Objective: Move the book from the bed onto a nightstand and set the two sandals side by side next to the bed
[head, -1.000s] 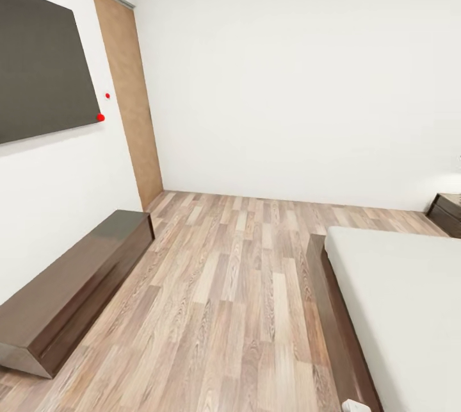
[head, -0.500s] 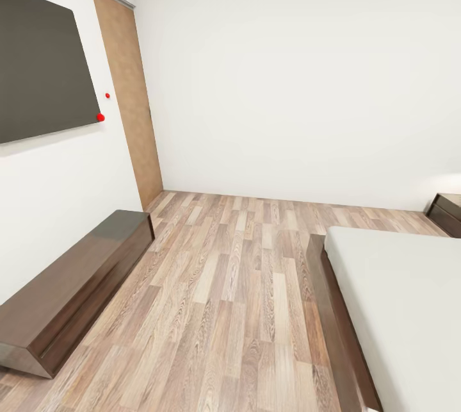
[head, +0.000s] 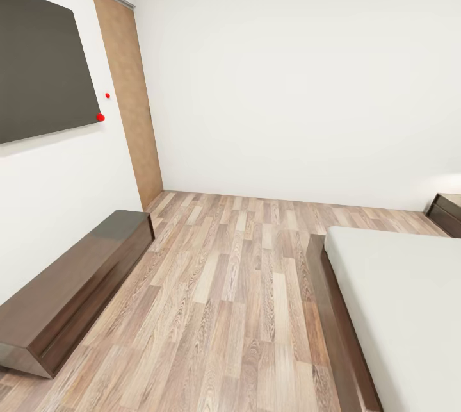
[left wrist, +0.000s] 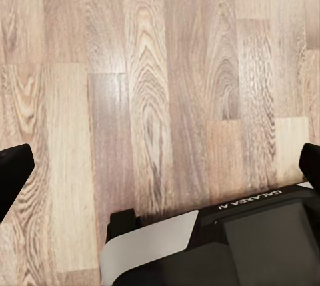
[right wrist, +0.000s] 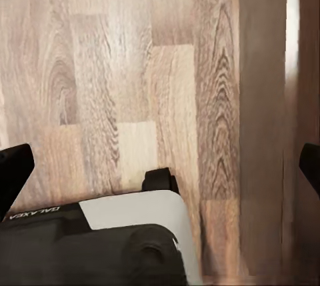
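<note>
Occupying the right of the head view, the bed (head: 397, 309) shows a bare pale mattress with neither book nor sandals on the part in sight, and one nightstand (head: 447, 212) sits past its far corner against the wall. Both wrist views look down at the plank floor (head: 237, 284), where the left gripper (left wrist: 160, 173) and right gripper (right wrist: 160, 169) each have dark fingertips spread wide apart, holding nothing. Rolling on could, I judge, clip the base (right wrist: 100, 246) against the bed's dark frame close alongside, or the long low cabinet (head: 70, 290) opposite.
</note>
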You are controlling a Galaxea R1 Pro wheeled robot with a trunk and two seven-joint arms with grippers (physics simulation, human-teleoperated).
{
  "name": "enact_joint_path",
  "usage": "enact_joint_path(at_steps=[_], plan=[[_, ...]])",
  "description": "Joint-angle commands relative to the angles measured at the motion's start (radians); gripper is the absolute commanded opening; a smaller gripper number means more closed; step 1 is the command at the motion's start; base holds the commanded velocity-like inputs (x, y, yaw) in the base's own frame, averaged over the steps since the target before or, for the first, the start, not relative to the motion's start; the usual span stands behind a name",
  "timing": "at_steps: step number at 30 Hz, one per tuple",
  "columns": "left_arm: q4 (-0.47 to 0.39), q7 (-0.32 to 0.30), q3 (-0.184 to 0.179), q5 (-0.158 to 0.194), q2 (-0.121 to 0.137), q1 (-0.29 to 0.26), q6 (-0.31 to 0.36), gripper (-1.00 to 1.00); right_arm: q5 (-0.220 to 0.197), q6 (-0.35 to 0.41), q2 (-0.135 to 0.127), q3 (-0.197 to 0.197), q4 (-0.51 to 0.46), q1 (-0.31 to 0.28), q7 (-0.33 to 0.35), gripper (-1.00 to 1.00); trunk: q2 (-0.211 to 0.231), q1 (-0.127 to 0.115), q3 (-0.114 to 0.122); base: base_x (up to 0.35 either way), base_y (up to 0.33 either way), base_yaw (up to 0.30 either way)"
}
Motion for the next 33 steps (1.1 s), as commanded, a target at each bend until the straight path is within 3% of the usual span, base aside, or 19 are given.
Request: enact_joint_path(at_steps=[1,4,10,24,33], plan=[[0.001,-0.003,0.009,-0.010,-0.001,-0.001,-0.003,1.00,0.032,0.002,0.001,-0.001,0.023,-0.002,0.074,1.00,-0.001,0.000,-0.001,0.000,0.000,0.000],[0.001,-0.003,0.009,-0.009,-0.001,-0.001,-0.003,1.00,0.084,0.002,0.003,0.001,0.038,-0.002,0.222,1.00,-0.001,0.000,-0.001,0.000,0.000,0.000],[0.001,-0.003,0.009,-0.010,-0.002,-0.001,-0.003,1.00,0.102,-0.012,0.003,0.001,0.046,-0.002,0.310,1.00,-0.001,0.000,-0.001,0.000,0.000,0.000],[0.001,-0.003,0.009,-0.010,-0.001,-0.001,-0.004,1.00,0.100,-0.015,0.002,-0.004,0.044,-0.002,0.320,1.00,-0.001,0.000,-0.001,0.001,0.000,0.000],[0.001,-0.003,0.009,-0.010,-0.001,-0.001,-0.004,1.00,0.100,-0.016,0.000,-0.006,0.043,-0.002,0.321,1.00,-0.001,0.000,-0.001,0.224,0.000,0.000]])
